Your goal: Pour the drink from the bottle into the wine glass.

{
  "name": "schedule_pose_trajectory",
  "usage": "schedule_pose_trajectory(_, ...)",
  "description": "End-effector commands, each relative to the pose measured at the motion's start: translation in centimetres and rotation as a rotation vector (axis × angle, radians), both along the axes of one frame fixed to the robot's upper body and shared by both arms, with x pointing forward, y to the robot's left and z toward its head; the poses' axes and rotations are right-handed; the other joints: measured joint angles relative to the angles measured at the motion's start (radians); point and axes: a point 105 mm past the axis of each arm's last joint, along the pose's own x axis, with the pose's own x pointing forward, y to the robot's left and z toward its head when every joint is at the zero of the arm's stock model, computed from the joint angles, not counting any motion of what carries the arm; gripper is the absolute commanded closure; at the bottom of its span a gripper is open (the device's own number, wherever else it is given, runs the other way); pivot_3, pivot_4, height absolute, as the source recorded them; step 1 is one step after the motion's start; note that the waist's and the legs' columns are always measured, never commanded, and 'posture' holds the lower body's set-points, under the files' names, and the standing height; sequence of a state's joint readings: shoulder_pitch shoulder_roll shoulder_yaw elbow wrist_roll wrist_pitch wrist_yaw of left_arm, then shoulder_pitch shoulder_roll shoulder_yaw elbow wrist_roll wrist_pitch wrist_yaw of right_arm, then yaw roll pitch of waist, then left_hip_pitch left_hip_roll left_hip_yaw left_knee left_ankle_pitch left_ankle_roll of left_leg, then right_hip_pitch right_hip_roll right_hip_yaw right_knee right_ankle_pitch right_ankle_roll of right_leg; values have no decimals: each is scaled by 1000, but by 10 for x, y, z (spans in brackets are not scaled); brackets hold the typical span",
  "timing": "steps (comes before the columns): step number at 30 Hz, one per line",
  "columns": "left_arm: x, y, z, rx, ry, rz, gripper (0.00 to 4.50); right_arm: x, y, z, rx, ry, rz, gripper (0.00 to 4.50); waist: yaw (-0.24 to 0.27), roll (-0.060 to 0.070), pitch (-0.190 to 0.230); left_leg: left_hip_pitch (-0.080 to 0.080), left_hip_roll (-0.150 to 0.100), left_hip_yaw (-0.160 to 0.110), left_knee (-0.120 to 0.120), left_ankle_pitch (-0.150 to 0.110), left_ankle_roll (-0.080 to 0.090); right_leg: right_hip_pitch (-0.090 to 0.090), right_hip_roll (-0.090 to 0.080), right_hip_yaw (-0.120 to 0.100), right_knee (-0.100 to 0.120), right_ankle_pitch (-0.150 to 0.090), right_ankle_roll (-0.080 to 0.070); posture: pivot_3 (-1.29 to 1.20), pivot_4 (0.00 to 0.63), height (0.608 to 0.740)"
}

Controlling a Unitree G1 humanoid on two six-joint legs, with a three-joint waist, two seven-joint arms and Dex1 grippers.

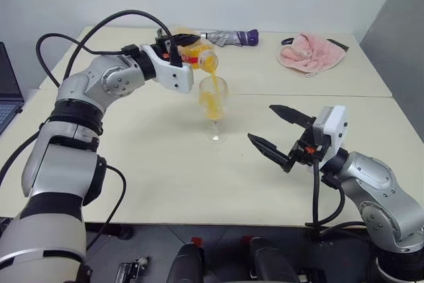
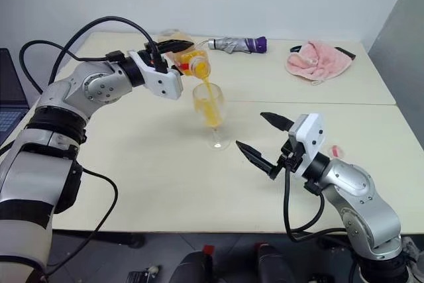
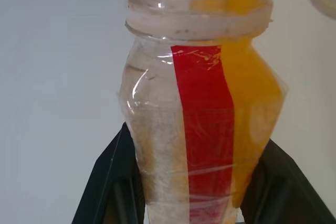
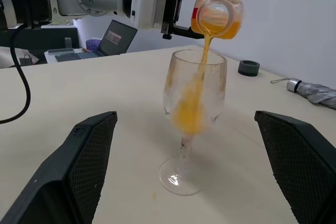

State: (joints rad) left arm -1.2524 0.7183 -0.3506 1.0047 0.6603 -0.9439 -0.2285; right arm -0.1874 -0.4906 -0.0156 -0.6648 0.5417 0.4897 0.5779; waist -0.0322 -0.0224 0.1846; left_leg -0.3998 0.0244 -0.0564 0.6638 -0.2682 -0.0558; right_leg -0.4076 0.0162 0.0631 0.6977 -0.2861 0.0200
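Right hand (image 1: pixel 278 134) spread, umbrella (image 1: pixel 228 37), towel (image 1: pixel 310 52) behind

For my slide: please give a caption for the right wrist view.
Tilted bottle pours orange drink into the wine glass.

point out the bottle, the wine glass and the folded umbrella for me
bottle (image 4: pixel 218 18), right wrist view, on its open mouth
wine glass (image 1: pixel 213 92), left eye view, on its bowl
folded umbrella (image 2: pixel 233 45), right eye view, on its grey canopy
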Motion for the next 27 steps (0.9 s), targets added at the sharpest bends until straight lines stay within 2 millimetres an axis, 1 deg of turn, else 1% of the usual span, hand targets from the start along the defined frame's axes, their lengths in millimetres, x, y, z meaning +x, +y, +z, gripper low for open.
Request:
schedule_pose_trajectory(1, -5, 1, 29, -30, -87, -10, 2721, -12, 4, 13, 21, -60, 53, 0, 0, 0, 0, 0, 0, 0, 0, 0, 0, 0, 0, 0, 0, 0, 0, 0, 150, 740)
schedule_pose_trajectory(10, -4, 0, 30, -16, -103, -9, 2721, -17, 6, 9, 19, -36, 84, 0, 0, 0, 0, 0, 0, 0, 0, 0, 0, 0, 0, 0, 0, 0, 0, 0, 150, 740)
schedule_pose_trajectory(27, -7, 0, 38, -7, -148, -15, 2721, -18, 8, 7, 16, -23, 94, 0, 0, 0, 0, 0, 0, 0, 0, 0, 0, 0, 0, 0, 0, 0, 0, 0, 150, 740)
